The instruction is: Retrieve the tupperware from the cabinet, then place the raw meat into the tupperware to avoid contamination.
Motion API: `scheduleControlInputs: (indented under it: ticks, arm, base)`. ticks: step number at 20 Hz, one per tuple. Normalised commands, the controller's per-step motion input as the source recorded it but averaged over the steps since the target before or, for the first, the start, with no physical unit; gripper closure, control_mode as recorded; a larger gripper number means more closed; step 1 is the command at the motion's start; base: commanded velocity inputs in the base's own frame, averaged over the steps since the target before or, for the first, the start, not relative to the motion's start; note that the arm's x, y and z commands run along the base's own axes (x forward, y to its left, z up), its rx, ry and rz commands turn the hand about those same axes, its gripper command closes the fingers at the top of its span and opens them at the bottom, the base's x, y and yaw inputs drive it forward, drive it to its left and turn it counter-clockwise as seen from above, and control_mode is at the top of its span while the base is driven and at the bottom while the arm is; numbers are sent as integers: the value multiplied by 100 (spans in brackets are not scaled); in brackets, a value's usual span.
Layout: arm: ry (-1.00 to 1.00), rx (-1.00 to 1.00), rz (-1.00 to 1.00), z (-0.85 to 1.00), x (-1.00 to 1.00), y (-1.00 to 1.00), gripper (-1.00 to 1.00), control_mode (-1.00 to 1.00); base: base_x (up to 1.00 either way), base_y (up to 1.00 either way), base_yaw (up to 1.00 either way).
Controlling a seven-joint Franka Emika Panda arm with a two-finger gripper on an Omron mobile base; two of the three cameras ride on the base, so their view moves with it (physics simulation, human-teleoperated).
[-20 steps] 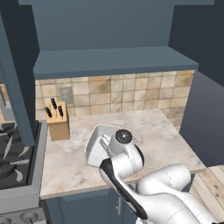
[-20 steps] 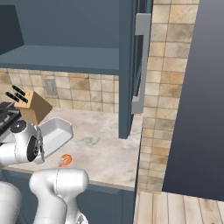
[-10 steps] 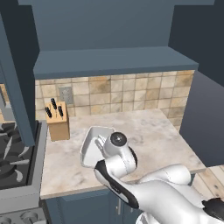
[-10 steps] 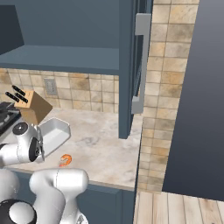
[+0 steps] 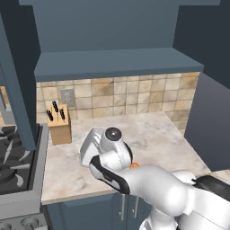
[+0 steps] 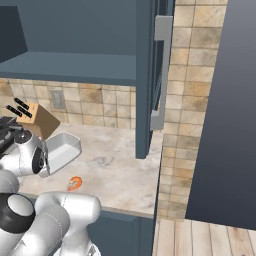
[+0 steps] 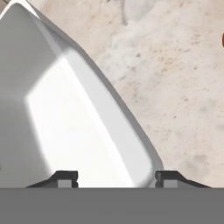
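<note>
The white tupperware [image 5: 88, 146] is on the marble counter [image 5: 157, 134] right of the knife block, partly hidden under my hand, and it looks tilted [image 6: 65, 147]. In the hand view my gripper [image 7: 117, 178] hangs over the tupperware [image 7: 65, 118] with one sloped wall between its fingertips. The jaws stand wide apart and open. The raw meat, a small orange shrimp [image 6: 75, 183], lies on the counter near the front edge, right of the container [image 5: 134, 165]. The cabinet [image 5: 117, 63] above the counter is open, its door [image 6: 146, 75] swung out.
A wooden knife block [image 5: 59, 126] stands against the tiled wall at the left. A stove [image 5: 13, 166] adjoins the counter's left end. The open door with its silver handle [image 6: 161, 70] hangs over the counter's right part. A dark panel [image 5: 211, 112] bounds the right side.
My hand and the tupperware have shifted slightly left. The jaws have widened off the container's wall. The shrimp has stayed put.
</note>
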Motion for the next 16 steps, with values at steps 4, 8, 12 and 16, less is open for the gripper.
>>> scheduleControlInputs:
  ticks: [4, 8, 12, 16]
  arm:
    - [0, 0, 0, 0, 1, 0, -100, -100]
    - [0, 0, 0, 2, -1, 0, -100, -100]
    - [-1, 1, 0, 39, -16, 0, -100, -100]
    - [-4, 4, 3, 62, -25, -2, -100, -100]
  base:
    - [0, 0, 0]
    - [0, 0, 0]
    - [0, 0, 0]
    - [0, 0, 0]
